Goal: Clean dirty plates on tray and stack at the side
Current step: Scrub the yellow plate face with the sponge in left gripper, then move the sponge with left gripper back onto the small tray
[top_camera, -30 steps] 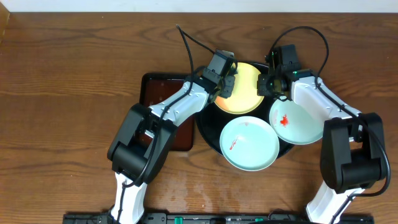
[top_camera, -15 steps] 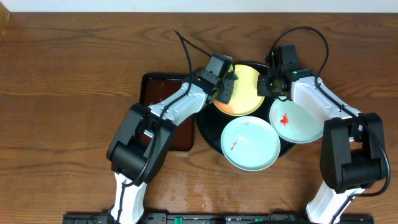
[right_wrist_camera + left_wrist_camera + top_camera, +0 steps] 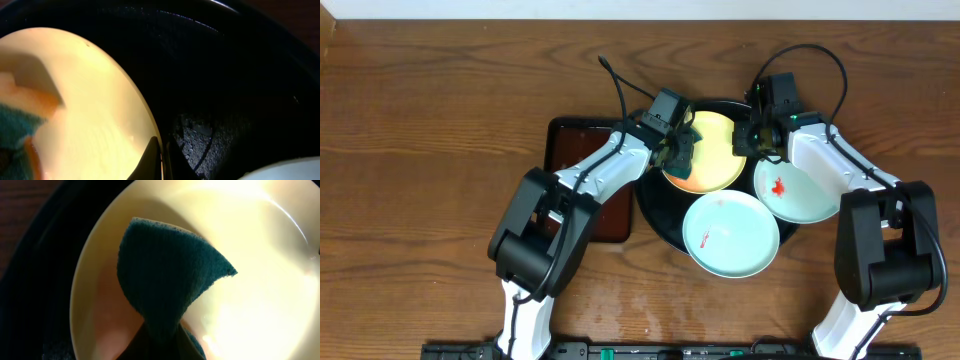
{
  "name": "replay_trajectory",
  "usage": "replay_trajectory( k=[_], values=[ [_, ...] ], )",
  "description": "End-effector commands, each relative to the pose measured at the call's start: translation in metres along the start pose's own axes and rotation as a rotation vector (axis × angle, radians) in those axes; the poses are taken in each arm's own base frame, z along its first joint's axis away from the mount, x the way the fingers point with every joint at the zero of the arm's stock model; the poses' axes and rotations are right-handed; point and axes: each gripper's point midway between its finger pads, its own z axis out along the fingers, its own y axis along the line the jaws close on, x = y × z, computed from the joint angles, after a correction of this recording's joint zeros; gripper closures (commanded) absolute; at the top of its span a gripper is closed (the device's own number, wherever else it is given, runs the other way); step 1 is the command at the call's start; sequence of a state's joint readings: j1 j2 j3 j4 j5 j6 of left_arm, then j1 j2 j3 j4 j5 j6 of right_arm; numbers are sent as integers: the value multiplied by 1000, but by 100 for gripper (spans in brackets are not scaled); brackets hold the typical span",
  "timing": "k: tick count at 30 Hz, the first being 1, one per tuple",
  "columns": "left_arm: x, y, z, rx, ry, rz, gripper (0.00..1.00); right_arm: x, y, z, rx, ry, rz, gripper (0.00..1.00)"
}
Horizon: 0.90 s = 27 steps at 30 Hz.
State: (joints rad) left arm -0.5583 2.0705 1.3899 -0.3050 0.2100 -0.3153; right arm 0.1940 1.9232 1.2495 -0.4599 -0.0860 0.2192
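Overhead. Left gripper (image 3: 677, 150) at the yellow plate's (image 3: 718, 155) left edge, right gripper (image 3: 744, 140) at the opposite edge. Black tray (image 3: 655, 215) beneath both. Two mint plates (image 3: 730, 235) nearer the arm bases, overhanging the tray rim. Bare tabletop (image 3: 440, 120) outward of each arm.
Left wrist. Gripper pinching a folded dark sponge (image 3: 165, 280), which lies inside the plate's rim.
Right wrist. Fingertips (image 3: 147, 167) pressed together on the plate's rim.

- Overhead, we see bright, even light on the table (image 3: 440, 90): sharp, with soft shadows.
- Left wrist: we find glare washing out the yellow plate (image 3: 260, 240) at upper right; the sponge (image 3: 165, 280) is fairly sharp and the left edge dark.
- Right wrist: we see the tray (image 3: 240, 75) nearly black, with a faint sheen along the top.
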Motion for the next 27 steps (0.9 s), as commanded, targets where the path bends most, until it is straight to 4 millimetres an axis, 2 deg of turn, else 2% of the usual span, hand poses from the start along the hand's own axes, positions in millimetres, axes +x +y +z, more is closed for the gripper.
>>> replay_trajectory(
  k=[1,3,8,12,17,20,23,27],
  values=[
    [17,-8,-9,31,54,-36,92,-9,-7,-9,25,-38,12,99],
    [13,-12,-16,40,42,-63,93,-9,-7,-9,25,-38,12,99],
    [9,-36,-34,157,47,-81,93,-9,-7,-9,25,-38,12,99],
    [0,-45,-52,196,19,-81,93,-9,-7,-9,25,-38,12,99],
    [-25,-45,-92,222,-82,-82,93,-9,-7,-9,25,-38,12,99],
    [-40,-36,-115,225,-138,-99,92,-9,-6,-9,24,-38,11,99],
    [-47,-17,-133,203,-161,-138,92,-9,-6,-9,21,-37,11,99],
    [-32,35,-145,65,-107,-245,93,-9,-6,-9,22,-36,17,99]
  ],
)
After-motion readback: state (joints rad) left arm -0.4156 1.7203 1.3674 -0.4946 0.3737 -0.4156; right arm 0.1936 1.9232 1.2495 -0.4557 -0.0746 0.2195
